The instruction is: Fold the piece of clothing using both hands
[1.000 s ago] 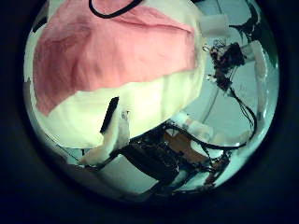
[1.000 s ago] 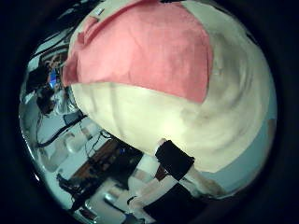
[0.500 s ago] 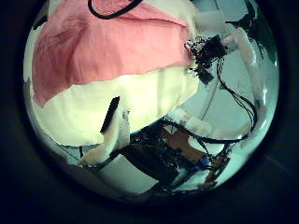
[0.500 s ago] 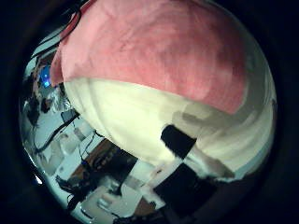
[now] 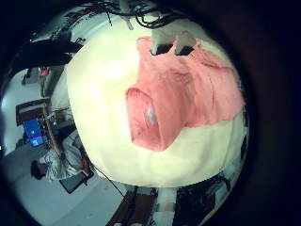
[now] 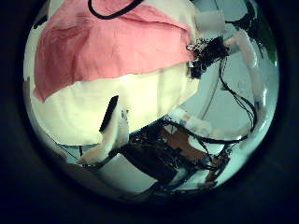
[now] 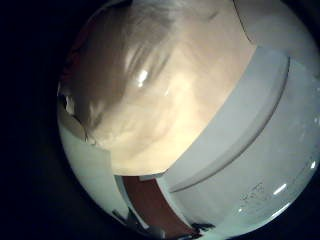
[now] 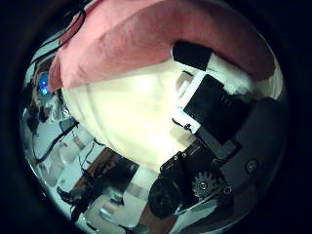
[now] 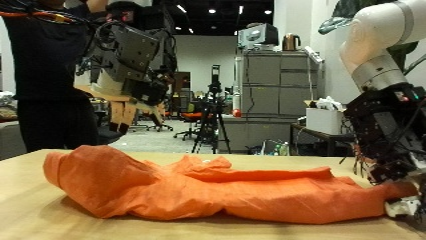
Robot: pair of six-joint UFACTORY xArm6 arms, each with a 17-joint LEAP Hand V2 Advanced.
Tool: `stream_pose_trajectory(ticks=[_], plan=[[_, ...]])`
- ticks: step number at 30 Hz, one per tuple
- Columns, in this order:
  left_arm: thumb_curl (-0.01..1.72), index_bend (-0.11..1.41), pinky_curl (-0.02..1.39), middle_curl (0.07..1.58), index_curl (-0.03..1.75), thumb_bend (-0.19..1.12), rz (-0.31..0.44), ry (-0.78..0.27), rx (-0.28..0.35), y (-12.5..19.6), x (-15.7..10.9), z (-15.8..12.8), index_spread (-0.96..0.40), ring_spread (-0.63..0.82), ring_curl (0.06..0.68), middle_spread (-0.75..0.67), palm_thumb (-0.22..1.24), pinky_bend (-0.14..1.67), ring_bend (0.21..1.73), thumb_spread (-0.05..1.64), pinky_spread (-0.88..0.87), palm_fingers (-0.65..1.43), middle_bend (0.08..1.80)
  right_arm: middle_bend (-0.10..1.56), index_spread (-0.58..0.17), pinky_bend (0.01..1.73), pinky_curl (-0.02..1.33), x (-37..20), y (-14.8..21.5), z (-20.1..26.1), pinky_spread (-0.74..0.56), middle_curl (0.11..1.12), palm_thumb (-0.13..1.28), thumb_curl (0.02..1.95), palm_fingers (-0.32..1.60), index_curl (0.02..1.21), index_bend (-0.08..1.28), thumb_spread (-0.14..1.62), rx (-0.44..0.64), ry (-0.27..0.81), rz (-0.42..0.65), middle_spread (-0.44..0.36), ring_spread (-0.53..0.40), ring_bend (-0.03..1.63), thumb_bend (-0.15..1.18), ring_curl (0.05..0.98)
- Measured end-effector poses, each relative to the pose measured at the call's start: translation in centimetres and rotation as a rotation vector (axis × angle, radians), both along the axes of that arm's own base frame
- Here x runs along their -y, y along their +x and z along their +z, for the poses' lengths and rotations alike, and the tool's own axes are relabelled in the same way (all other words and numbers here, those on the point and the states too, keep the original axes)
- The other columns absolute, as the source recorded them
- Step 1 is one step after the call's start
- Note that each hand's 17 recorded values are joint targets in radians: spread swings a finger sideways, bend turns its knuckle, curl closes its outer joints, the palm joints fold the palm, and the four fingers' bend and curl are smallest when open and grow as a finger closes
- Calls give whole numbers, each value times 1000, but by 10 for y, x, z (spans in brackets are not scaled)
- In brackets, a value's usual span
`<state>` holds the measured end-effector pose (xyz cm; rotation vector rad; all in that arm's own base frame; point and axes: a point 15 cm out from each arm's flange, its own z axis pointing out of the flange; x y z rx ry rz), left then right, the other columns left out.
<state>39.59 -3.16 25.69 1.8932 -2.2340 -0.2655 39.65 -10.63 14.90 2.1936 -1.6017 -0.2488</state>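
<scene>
**Outside view.** Items: 1 garment, 1 table, 2 hands.
- Orange garment (image 9: pixel 200 185) is lying lengthwise on the wooden table (image 9: pixel 27 185), bunched and rumpled. Its outline is hard to read, so sleeves vs. body can't be told apart.
- Left hand (image 9: pixel 131 60) is hanging well above the table, clear of the cloth. Fingers are drooping loose and holding nothing.
- Right hand (image 9: pixel 386 150) is reaching down to the garment's end nearest it. Its fingertips are meeting the cloth at the frame edge and are partly cut off. Can't tell whether they are pinching it or only touching.

**Left little finger side palm view.** 1 garment (image 5: pixel 183 94) is showing whole, spread on the table (image 5: pixel 103 104) and far from this palm. One edge is lying folded over.

**Left thumb side palm view.**
- Garment (image 6: pixel 112 47) is running out past the view's rim and is only partly seen, with the table (image 6: pixel 140 98) beside it.
- One of the left hand's own fingers (image 6: pixel 112 131) is sticking out straight over the table's edge, touching nothing.
- The right hand (image 6: pixel 210 51) is showing small at the garment's far edge. Its finger pose is too small to read.

**Right little finger side palm view.** Table (image 7: pixel 150 80) is filling much of the frame, v. close to the palm, with no detail to make out. The pale floor is showing beside it.

**Right thumb side palm view.**
- Garment (image 8: pixel 136 39) is lying close, with a raised fold along its edge, on the table (image 8: pixel 127 107).
- The right hand's own fingers (image 8: pixel 210 93) are stretching toward the fold, a dark tip lying against the cloth.
- The contact point is partly hidden, so the grip can't be told.
</scene>
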Motion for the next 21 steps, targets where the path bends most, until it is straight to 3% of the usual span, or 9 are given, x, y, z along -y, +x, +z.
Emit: stream_pose_trajectory(ticks=[5,14,21], plan=[[352,145,298,332,231,-16,15,13,9,0,-13,4,196,510,223,356,523,447,552,1199,471,-14,198,1097,-322,995,616,15,-4,26,-428,702,1100,464,1292,716,847,1015,45,6,0,-141,-251,1140,62,562],[348,144,300,336,231,-16,43,4,-10,-11,-31,-4,194,512,224,348,529,443,561,1202,470,-13,199,1244,-289,1122,766,15,-5,111,-357,765,1146,549,1121,808,995,1079,197,-1,22,-130,-233,1299,56,648],[345,143,302,338,228,-16,60,-3,-8,-22,-44,-11,194,511,224,348,531,443,563,1202,470,-14,199,1267,-276,1130,837,-65,15,167,-335,782,1147,602,1086,836,1021,1107,312,48,162,-128,-228,1336,34,672]])
